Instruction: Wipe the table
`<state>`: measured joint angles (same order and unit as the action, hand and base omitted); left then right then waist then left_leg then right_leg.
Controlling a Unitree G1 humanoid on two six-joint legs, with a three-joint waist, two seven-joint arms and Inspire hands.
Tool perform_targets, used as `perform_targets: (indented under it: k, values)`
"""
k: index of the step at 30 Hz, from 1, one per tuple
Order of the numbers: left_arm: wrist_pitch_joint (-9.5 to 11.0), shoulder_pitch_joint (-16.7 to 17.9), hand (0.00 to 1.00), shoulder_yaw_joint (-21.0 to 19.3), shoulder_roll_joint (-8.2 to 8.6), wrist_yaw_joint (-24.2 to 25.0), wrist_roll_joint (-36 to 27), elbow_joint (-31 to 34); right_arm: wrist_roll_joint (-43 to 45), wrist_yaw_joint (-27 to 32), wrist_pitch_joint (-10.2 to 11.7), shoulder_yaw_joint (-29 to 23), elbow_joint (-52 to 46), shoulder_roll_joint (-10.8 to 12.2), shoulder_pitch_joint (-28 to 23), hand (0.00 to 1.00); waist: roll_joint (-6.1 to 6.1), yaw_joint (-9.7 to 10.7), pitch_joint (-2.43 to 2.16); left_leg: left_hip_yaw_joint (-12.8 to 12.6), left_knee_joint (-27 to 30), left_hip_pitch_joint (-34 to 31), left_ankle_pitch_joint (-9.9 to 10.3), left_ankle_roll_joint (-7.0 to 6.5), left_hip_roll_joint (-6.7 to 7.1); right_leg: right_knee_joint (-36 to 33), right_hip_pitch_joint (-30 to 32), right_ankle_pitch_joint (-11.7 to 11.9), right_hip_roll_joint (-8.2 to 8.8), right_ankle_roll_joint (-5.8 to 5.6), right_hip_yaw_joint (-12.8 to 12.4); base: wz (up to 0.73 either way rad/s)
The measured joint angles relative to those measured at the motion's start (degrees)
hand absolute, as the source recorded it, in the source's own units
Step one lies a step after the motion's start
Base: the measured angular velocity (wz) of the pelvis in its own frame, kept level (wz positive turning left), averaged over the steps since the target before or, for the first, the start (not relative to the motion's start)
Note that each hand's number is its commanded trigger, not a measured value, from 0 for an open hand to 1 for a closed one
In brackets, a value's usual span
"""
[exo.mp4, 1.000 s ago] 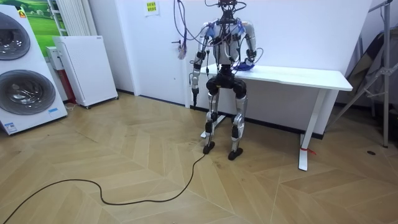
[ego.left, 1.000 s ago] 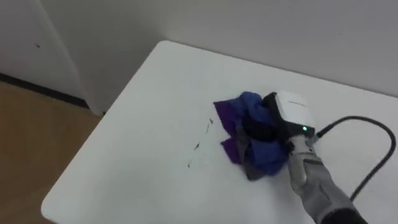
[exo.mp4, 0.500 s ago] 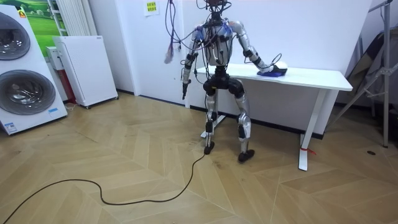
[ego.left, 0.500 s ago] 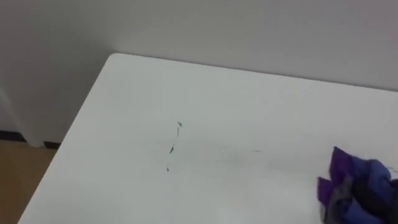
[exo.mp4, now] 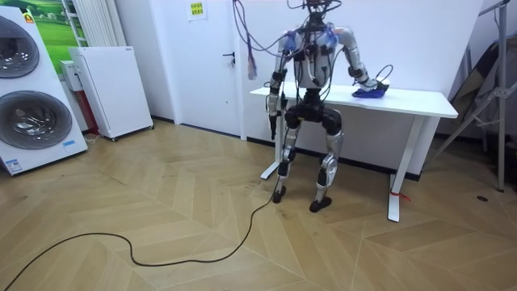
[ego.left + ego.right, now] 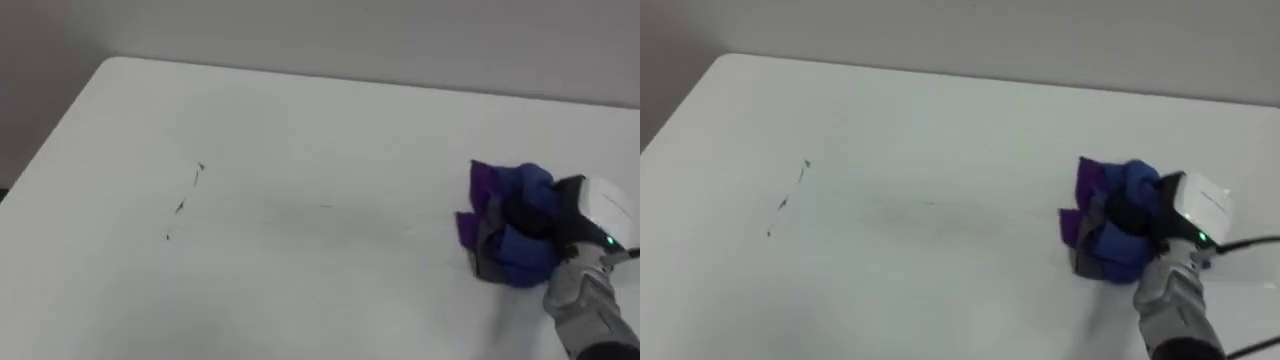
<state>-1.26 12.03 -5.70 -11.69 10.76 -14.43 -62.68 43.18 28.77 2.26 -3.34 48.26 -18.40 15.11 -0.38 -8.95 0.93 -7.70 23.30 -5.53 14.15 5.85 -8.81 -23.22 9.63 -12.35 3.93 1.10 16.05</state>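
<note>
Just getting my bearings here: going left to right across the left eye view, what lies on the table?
Small dark streak marks on the white table top → crumpled blue and purple cloth → the robot's right hand, fingers curled into that cloth.

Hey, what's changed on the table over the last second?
The right hand, clutching the cloth, slid it along the table toward the robot's right, away from the dark marks it was beside. In the room view the robot stepped toward the view's right. Unchanged: the grip on the cloth, the marks, and the left hand hanging at its side.
</note>
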Motion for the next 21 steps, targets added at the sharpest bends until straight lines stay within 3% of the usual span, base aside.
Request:
perform_targets:
  k: [2,4,5,6,7,9,11,12,13,16,18,21]
  values:
    - [-0.09,1.84,0.00,0.02,0.00,0.48,-2.02,0.17,0.37,0.68,1.32,-0.03,0.07,-0.23,-0.03,1.00,0.72,-0.83,-0.28,-0.48,-1.51,0.79,-0.51,-1.09,2.15,0.64,0.51,0.36,-1.17,0.80,-2.17,-0.10]
    - [-0.56,4.06,0.00,-1.00,-0.15,1.30,-2.87,-0.05,0.25,2.40,3.95,-0.28,0.32,-0.42,-1.60,1.00,1.59,-0.53,-0.48,-0.70,-3.03,1.55,-0.83,-1.56,2.25,1.93,0.02,0.75,-1.73,1.44,-2.43,0.00]
    - [-0.69,5.04,0.00,-1.21,-0.28,1.68,-2.92,-0.11,0.23,3.85,5.32,-0.28,0.70,-0.42,-2.86,1.00,1.63,0.14,-0.33,-0.69,-4.21,2.75,-1.01,-1.70,2.30,2.77,-1.21,0.95,-2.03,1.83,-2.38,0.34]
    - [-0.98,6.11,0.00,-2.48,-0.29,2.28,-2.82,-0.20,-0.06,5.92,6.83,-0.66,1.71,-0.45,-4.78,1.00,1.80,1.56,-0.57,-0.67,-5.28,3.71,-1.54,-1.85,2.53,3.90,-2.79,0.77,-2.02,1.68,-2.05,0.50]
    - [-1.06,6.49,0.00,-3.46,-0.29,2.52,-2.81,-0.16,-0.46,6.97,7.79,-1.47,2.32,-0.46,-5.99,1.00,1.42,2.28,-1.01,-0.66,-6.01,4.28,-1.84,-1.88,2.72,4.34,-3.60,0.53,-2.01,1.38,-2.07,0.75]
    - [-1.11,6.59,0.00,-6.39,-0.31,2.61,-2.72,0.51,-2.64,9.10,9.68,-4.89,2.90,-0.61,-10.65,1.00,0.76,3.42,-1.34,-0.65,-8.30,5.99,-2.70,-2.23,3.68,4.72,-5.33,-0.16,-1.82,1.03,-3.05,0.78]
    - [-0.94,6.47,0.00,-9.74,-0.46,2.43,-0.81,1.23,-6.08,11.85,11.60,-9.43,4.03,-0.70,-17.39,1.00,-1.28,5.82,-1.73,-0.71,-9.13,6.72,-3.19,-2.93,4.70,5.89,-8.01,-0.54,-1.39,0.71,-3.53,0.93]
    - [-0.93,6.45,0.00,-10.27,-0.51,2.42,0.06,1.96,-7.22,12.23,11.83,-10.51,4.03,-0.72,-19.27,1.00,-1.52,5.86,-1.95,-0.91,-9.31,7.00,-3.20,-2.97,4.89,6.04,-8.49,-0.65,-1.27,0.55,-3.75,0.61]
    - [-0.81,6.63,0.00,-11.51,-0.59,2.48,1.13,3.00,-9.38,12.41,12.08,-12.37,4.06,-0.78,-22.98,1.00,-2.78,5.85,-2.15,-0.87,-9.68,7.45,-3.25,-3.14,5.44,6.51,-9.30,-0.83,-0.90,0.21,-3.82,0.37]
    - [-0.86,6.16,0.00,-12.11,-1.02,2.66,1.69,3.27,-12.64,12.45,12.11,-16.71,6.39,-1.44,-28.69,1.00,-4.31,6.85,-2.29,-0.63,-9.14,7.53,-2.40,-4.47,6.15,8.11,-11.07,-0.44,-0.90,-0.77,-4.35,0.22]
    - [-0.83,5.95,0.00,-12.08,-1.04,2.56,1.66,3.23,-13.95,12.43,11.78,-18.23,7.59,-2.41,-30.15,1.00,-4.08,7.03,-2.40,-0.86,-8.93,7.99,-1.53,-5.21,6.42,9.03,-11.83,-0.04,-1.00,-1.40,-5.39,-0.09]
    - [-0.65,4.95,0.00,-10.40,-1.85,2.14,1.16,2.87,-14.03,12.33,8.93,-18.12,7.35,-2.67,-28.50,1.00,-3.45,6.64,-2.40,-1.56,-8.84,8.08,-0.84,-5.82,6.42,9.79,-11.79,1.16,-1.06,-2.00,-6.31,-0.28]
